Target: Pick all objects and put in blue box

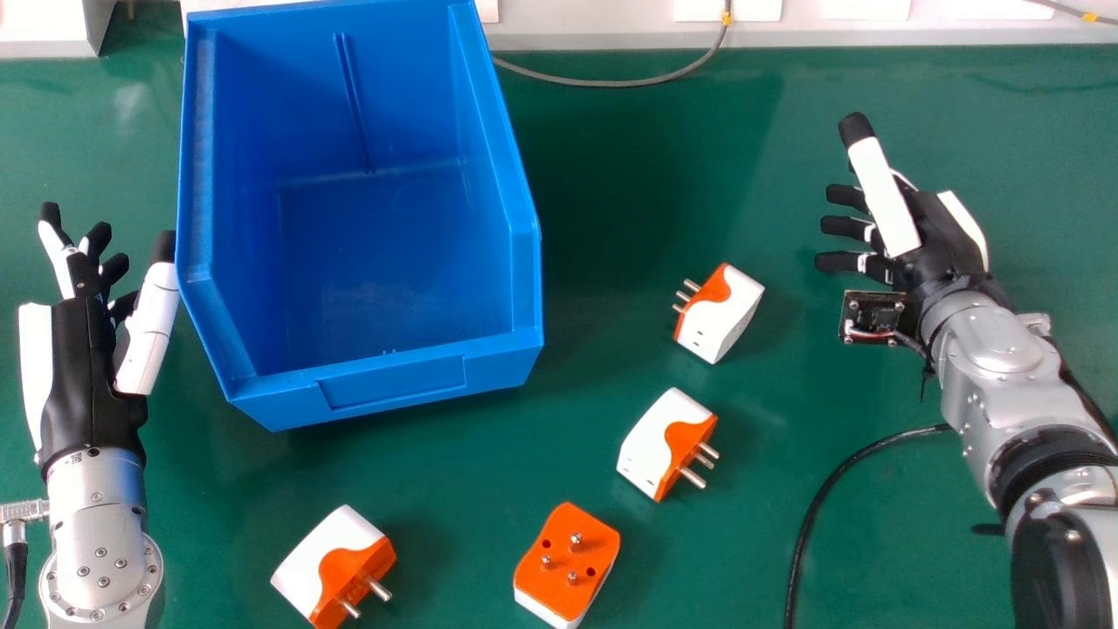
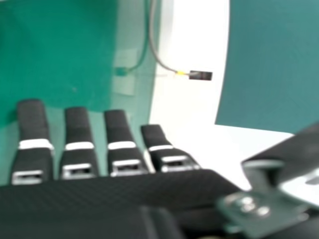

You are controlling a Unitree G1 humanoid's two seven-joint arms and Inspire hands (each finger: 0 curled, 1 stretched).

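Four adapters (image 1: pixel 732 316) lay on the bench (image 1: pixel 646 157) outside the blue box (image 1: pixel 393 389). The right hand (image 1: pixel 942 231), fingers extended, and the open left hand (image 1: pixel 80 371) held nothing. Picking seemed the step in hand, likely needing the right hand at its nearest adapter.

The black-and-white left hand (image 1: pixel 87 376) and right hand (image 1: pixel 943 236) are joined to screw-dotted, silver metal forearms (image 1: pixel 96 524); black cabling (image 1: pixel 16 572) is attached.
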